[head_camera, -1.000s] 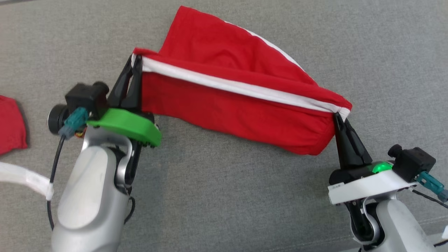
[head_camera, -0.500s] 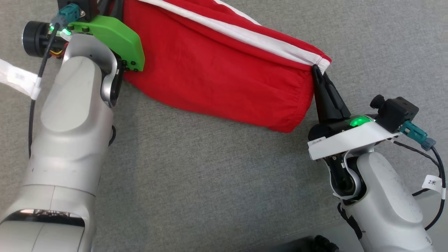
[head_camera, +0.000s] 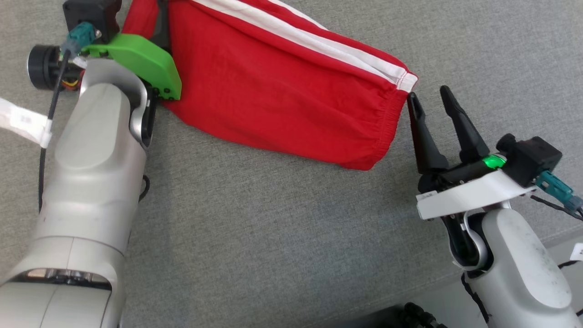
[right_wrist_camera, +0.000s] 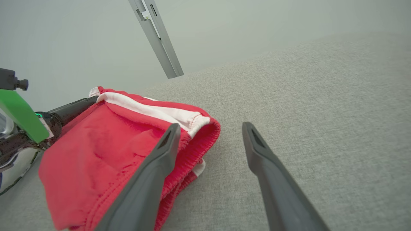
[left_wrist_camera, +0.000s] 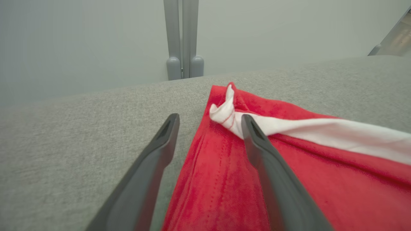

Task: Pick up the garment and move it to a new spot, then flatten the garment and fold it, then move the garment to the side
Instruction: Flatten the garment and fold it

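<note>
The garment (head_camera: 282,91) is red with a white stripe and lies spread on the grey cloth surface. In the head view my right gripper (head_camera: 428,92) stands open just right of the garment's gathered right corner, with nothing between its fingers. The right wrist view shows the right gripper (right_wrist_camera: 211,125) with its left finger (right_wrist_camera: 151,179) over the garment's (right_wrist_camera: 106,154) hem and its right finger over bare cloth. My left gripper (left_wrist_camera: 210,116) is open astride the garment's (left_wrist_camera: 218,166) left edge, the crumpled white corner lying by its right finger. One finger shows above its green wrist mount (head_camera: 136,59) in the head view.
Grey cloth surface (head_camera: 273,228) stretches all around the garment. A white tagged strap (head_camera: 23,120) hangs at the left by my left forearm. A grey post (left_wrist_camera: 181,38) stands beyond the far edge, and a slanted grey rail (right_wrist_camera: 157,38) shows in the right wrist view.
Both grippers have opened and let go of the garment's corners. The garment has dropped flat on the cloth, and the right gripper has drawn slightly away. The head view shifted earlier.
</note>
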Available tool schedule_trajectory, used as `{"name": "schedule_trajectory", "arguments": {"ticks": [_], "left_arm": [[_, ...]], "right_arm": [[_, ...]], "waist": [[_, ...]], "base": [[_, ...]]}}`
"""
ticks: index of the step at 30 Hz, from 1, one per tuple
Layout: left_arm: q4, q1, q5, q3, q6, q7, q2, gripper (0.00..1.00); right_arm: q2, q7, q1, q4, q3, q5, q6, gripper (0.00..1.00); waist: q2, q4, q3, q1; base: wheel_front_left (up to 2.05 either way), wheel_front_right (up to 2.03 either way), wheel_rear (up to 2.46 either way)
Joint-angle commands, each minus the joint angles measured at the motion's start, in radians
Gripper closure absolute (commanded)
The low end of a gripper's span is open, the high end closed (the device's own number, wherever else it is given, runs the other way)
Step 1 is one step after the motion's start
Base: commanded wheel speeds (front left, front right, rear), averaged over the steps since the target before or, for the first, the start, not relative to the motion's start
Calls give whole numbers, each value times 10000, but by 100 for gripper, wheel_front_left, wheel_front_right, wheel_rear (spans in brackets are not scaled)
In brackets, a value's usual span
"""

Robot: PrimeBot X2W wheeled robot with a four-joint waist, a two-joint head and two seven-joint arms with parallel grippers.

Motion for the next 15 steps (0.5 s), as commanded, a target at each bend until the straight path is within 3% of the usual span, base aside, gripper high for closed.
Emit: {"name": "schedule_trajectory", "arguments": {"ticks": [1,3,7,15], "left_arm": [[-148,403,-36,67,138,-106,86,0],[-587,798,-68,188,325,-184,139,0],[-2817,2178,130,684,939,-183,265,0],[-6870,5586,502,1363,1667,-188,169,0]], "right_arm": [[-75,-28,239,-200,-179,-170,-11,0],[-136,-28,514,-520,-469,-455,-11,0],[-222,-28,948,-1145,-1109,-971,-11,0],[-456,-27,1384,-1760,-1629,-1636,-11,0]], "waist": [[0,153,-215,0],[0,231,-366,0],[0,424,-700,0],[0,965,-1572,0]], "base": [[0,0,0],[0,0,0],[0,0,0],[0,0,0]]}}
